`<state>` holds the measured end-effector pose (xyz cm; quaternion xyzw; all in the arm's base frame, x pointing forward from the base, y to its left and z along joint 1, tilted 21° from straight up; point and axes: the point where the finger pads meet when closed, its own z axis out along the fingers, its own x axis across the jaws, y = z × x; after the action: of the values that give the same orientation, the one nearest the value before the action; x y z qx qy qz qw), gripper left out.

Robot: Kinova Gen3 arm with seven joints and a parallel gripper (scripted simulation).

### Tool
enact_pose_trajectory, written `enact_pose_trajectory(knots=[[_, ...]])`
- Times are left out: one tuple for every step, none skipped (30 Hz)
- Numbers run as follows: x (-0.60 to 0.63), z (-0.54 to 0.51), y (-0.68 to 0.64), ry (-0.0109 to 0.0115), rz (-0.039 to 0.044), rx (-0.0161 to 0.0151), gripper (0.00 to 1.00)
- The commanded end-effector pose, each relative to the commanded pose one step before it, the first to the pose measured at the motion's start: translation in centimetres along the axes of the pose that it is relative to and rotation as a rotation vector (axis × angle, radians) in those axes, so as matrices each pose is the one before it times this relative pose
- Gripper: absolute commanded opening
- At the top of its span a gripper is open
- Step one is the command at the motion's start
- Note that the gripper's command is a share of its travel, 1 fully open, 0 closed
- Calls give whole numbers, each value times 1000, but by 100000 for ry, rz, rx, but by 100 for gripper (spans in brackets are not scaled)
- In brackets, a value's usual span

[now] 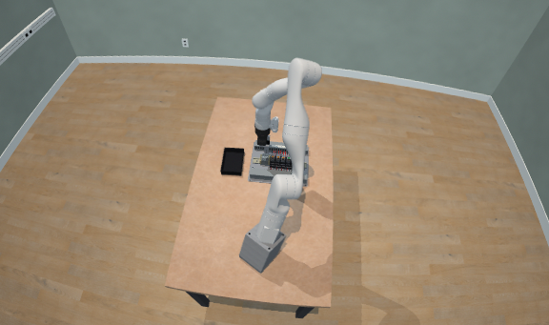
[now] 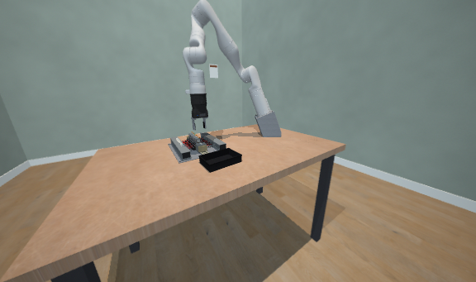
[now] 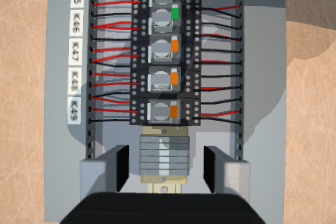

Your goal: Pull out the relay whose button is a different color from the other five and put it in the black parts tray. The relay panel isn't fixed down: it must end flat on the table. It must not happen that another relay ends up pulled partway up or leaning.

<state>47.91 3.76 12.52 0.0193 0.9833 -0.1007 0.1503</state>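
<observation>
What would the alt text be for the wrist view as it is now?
The open gripper hangs over the end of a relay panel, its fingers either side of grey terminal blocks. Beyond them stands a row of relays: three with orange buttons, then a green-buttoned relay beside label K46, with red and black wires on both sides.

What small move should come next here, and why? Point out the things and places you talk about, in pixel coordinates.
Probably shift the open end effector (image 2: 199, 126) (image 3: 166, 161) along the row toward the green-buttoned relay (image 3: 162, 18) beside label K46 (image 3: 76, 23), before descending: its fingers currently flank the grey terminal blocks (image 3: 151, 156), beyond the K49 relay (image 3: 161, 111), whose button is orange.
</observation>
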Motion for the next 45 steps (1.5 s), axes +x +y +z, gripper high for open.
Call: enact_pose_trajectory(knots=[[-173,-23,-74,-235,177,410,98],[0,0,0,0,0,0,98],[0,0,0,0,0,0,98],[0,0,0,0,0,0,98],[0,0,0,0,0,0,98],[0,0,0,0,0,0,98],[0,0,0,0,0,0,98],[0,0,0,0,0,0,98],[0,0,0,0,0,0,98],[0,0,0,0,0,0,98],[0,0,0,0,0,0,98],[0,0,0,0,0,0,98],[0,0,0,0,0,0,98],[0,0,0,0,0,0,98],[0,0,0,0,0,0,98],[0,0,0,0,0,0,98],[0,0,0,0,0,0,98],[0,0,0,0,0,0,98],[0,0,0,0,0,0,98],[0,0,0,0,0,0,98],[0,0,0,0,0,0,98],[0,0,0,0,0,0,98],[0,0,0,0,0,0,98],[0,0,0,0,0,0,98],[0,0,0,0,0,0,98],[0,0,0,0,0,0,98],[0,0,0,0,0,0,98],[0,0,0,0,0,0,98],[0,0,-4,0,0,0,98],[0,2,-28,0,0,0,98],[-1,5,-71,0,0,0,98],[-2,9,-130,1,0,0,98],[-2,13,-199,0,0,0,98],[-1,17,-276,0,0,0,98],[0,22,-354,-1,0,1,98],[-4,27,-421,1,0,-1,98],[0,31,-496,-2,0,1,98],[-5,36,-547,2,0,-1,98],[0,0,0,0,0,0,98],[0,0,0,0,0,0,98],[-2,38,-602,-1,0,1,98],[-3,41,-639,0,0,0,98],[-4,43,-664,1,0,-1,98],[-2,43,-684,-1,0,1,98],[-3,43,-688,-1,0,1,98]])
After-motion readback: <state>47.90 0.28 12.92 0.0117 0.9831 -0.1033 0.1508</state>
